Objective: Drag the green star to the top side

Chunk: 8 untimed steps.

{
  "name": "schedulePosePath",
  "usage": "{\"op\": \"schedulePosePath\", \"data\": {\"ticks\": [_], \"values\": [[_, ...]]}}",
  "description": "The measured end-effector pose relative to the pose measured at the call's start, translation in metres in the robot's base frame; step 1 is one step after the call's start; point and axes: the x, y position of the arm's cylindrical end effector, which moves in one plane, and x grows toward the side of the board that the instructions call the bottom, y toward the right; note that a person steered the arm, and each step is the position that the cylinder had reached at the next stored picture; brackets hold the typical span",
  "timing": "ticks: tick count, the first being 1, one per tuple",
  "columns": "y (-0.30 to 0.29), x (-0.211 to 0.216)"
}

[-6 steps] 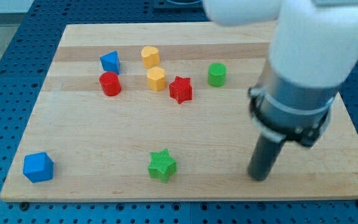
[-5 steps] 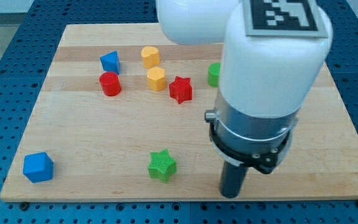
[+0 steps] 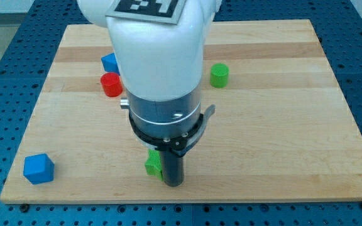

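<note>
Nearest the view's bottom, my tip [image 3: 173, 184] rests on the pale wooden counter [image 3: 281, 157], its plank grain running left to right. My tool is a plain dark rod with nothing to open or close, and it grips nothing; its tip stands just beside the green star [image 3: 153, 163], on that block's right, seemingly touching it. Only a ridged green sliver of the star shows, the rest hidden behind the rod and its grey collar. At the lower left corner sits a blue cube-like block [image 3: 38, 168], well apart from the tip. Farther up, a red cylinder [image 3: 111, 84] and a blue block [image 3: 109, 62] of unclear shape peek out on the left of the arm's glossy white housing, while a green cylinder [image 3: 219, 75] stands alone to its right. Beyond the counter lies a blue perforated base [image 3: 5, 56].
</note>
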Motion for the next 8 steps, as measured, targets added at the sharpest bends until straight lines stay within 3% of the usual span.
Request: {"op": "schedulePosePath", "data": {"ticks": [2,4,8], "values": [[-0.007,0.0],[-0.049,-0.001],[-0.049,-0.048]]}}
